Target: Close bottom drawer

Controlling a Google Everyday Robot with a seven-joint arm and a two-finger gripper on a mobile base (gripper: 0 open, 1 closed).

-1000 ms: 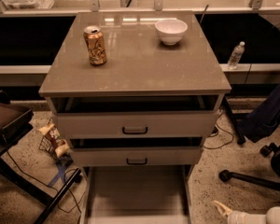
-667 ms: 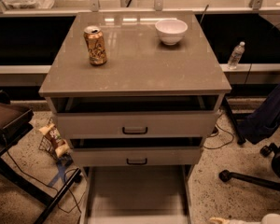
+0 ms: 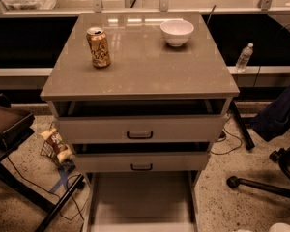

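Approach step in hand; bottom drawer (image 3: 141,199) standing wide open.
Its tray is projecting far out under the cabinet (image 3: 135,88); the end effector (image 3: 283,228) is barely showing at lower right, well apart, jaws shut; the next move, in my judgement, is calling for contact on the front, then a straight inward push.

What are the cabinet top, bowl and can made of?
The cabinet top: probably polished stone or laminate, mirroring lights. The bowl: likely glazed ceramic, glossy white. The can: seemingly thin printed metal, shiny rim. The gripper barely shows at bottom right edge.
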